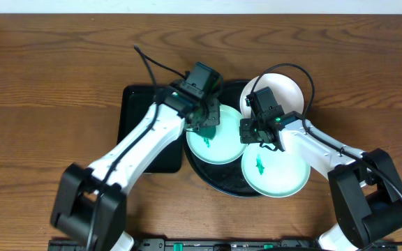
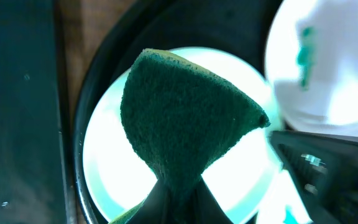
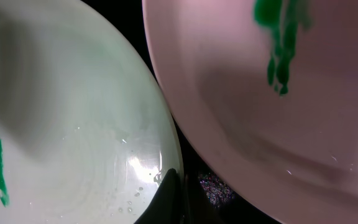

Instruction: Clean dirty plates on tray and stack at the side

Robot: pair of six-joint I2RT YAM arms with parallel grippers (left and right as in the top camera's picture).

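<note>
The left end effector (image 1: 204, 120) grips the dark green sponge (image 2: 179, 118) over the pale-mint round plate (image 1: 220, 148) at 9 o'clock on the glossy black round tray (image 1: 215, 183), and since the right end effector (image 1: 257, 136) pinches the plate's rim, scrubbing should not skid the braced plate.

The left arm (image 1: 142, 143) and right arm (image 1: 323, 145) reach inward, wrists tipped down. The left pincer (image 1: 204, 124) is clamped on a green sponge (image 2: 185, 130); the right pincer (image 1: 255, 132) is closed on a plate's rim.

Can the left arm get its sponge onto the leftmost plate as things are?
Probably yes. The sponge hangs right over that plate, with nothing between them; the right fingers are only at its edge.
</note>
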